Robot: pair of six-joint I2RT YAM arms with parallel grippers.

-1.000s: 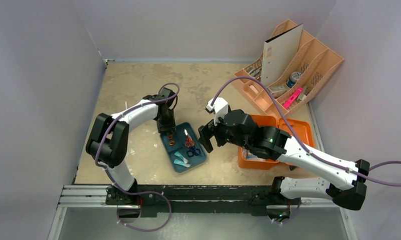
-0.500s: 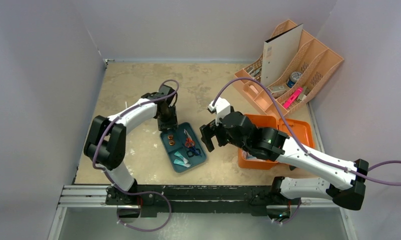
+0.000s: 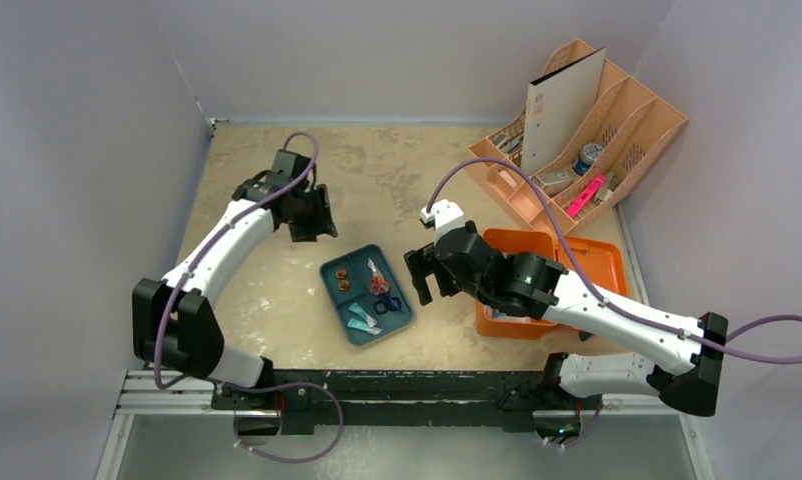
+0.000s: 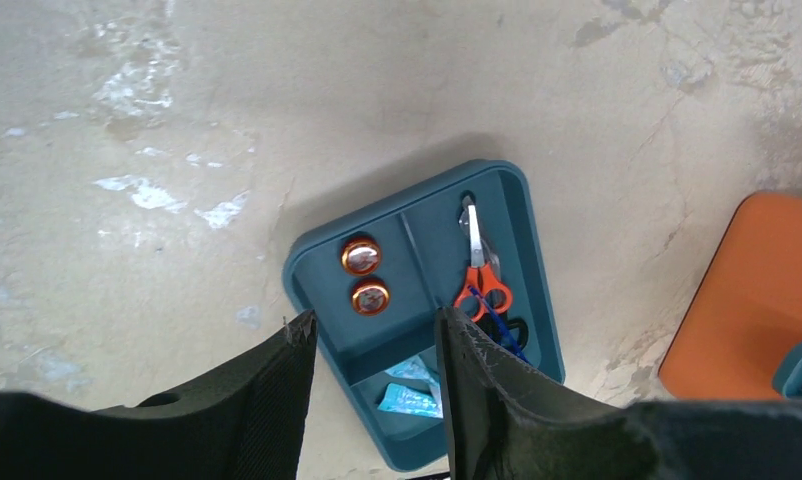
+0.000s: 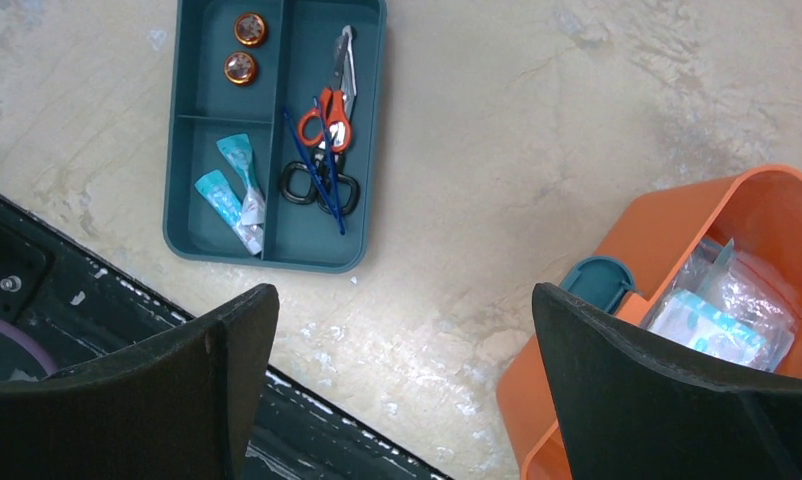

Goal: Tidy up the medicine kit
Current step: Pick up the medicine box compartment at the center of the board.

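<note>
Tray [image 4: 522, 255] with scissors [image 4: 477, 272] straight ahead of left gripper [image 4: 375, 320], fingers half apart, empty. Right gripper [image 5: 402, 300] spread wide, empty, medicine kit [image 5: 697, 212] beside one finger.

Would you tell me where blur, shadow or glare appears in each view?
Top external: evenly lit and sharp, shadows faint. Left wrist: teal tray crisp, soft shadow along its upper-left edge; left gripper's fingers dark, slightly soft. Right wrist: plastic bags in the medicine kit catch mild glare; right gripper's fingers soft.
</note>
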